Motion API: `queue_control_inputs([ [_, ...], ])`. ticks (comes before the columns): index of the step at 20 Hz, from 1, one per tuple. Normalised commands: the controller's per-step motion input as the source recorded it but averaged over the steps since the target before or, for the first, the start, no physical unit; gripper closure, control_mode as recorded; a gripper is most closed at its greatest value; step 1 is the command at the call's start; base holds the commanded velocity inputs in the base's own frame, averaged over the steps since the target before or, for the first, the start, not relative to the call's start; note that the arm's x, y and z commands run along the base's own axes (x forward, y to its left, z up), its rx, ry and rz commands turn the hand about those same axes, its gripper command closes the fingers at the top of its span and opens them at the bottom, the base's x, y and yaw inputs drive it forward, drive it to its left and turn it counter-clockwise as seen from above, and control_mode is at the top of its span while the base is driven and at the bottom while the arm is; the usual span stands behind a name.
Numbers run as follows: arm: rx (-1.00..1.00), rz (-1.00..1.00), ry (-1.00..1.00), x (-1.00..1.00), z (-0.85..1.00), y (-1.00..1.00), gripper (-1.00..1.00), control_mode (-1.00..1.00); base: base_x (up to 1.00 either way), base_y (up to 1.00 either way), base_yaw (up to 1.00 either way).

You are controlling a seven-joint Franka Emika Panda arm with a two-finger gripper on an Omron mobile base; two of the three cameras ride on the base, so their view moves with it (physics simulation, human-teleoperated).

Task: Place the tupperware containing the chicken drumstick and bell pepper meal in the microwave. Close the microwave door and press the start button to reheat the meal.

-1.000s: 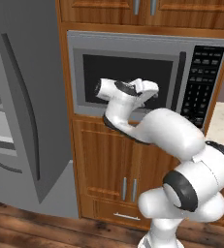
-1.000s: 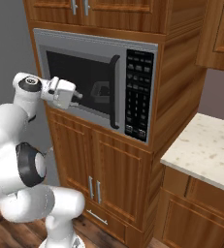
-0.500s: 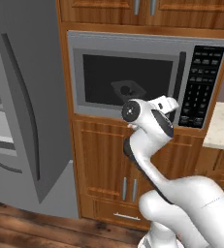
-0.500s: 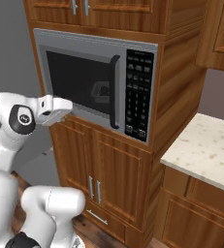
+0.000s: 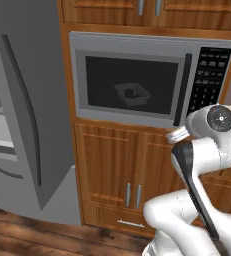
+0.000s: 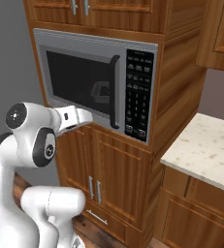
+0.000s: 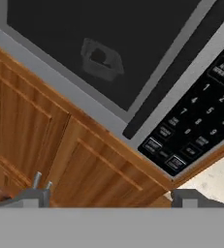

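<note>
Two-finger gripper (image 7: 111, 196) nearest, jaws spread wide, nothing between them, hanging in front of and below the microwave's lower right corner. Just beyond: wooden lower cabinet doors (image 7: 60, 145) with metal handles. Above those, large grey built-in microwave (image 5: 152, 46), black keypad panel (image 7: 196, 126) on right side. Grey microwave door with dark window (image 5: 132, 85) shut, dark vertical bar handle (image 5: 182, 90) next to keypad. Behind the glass: small shallow translucent-white tupperware tray (image 5: 132, 93) sitting inside, roughly centred, dark lump of food in it; chicken vs pepper not distinguishable through window. Tall grey fridge (image 5: 22, 110) left of cabinet, speckled pale countertop (image 6: 205, 150) right.
</note>
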Motion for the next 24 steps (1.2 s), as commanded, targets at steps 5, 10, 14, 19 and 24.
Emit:
queue_control_inputs([
  [5, 0.33, 0.06, -0.14, -0.12, 0.01, -0.50, -1.00, -1.00, 0.00, 0.00, 0.00],
  [10, 0.13, 0.19, -0.16, -0.26, 0.00, -0.53, -1.00, -1.00, 0.00, 0.00, 0.00],
  [14, 0.00, 0.13, -0.03, -0.07, -0.01, -0.14, 1.00, -1.00, 0.00, 0.00, 0.00],
  [19, 0.00, 0.01, -0.02, 0.03, -0.05, 0.01, 1.00, -1.00, 0.00, 0.00, 0.00],
  [24, -0.07, 0.17, -0.22, 0.00, -0.10, 0.02, 1.00, -1.00, 0.00, 0.00, 0.00],
])
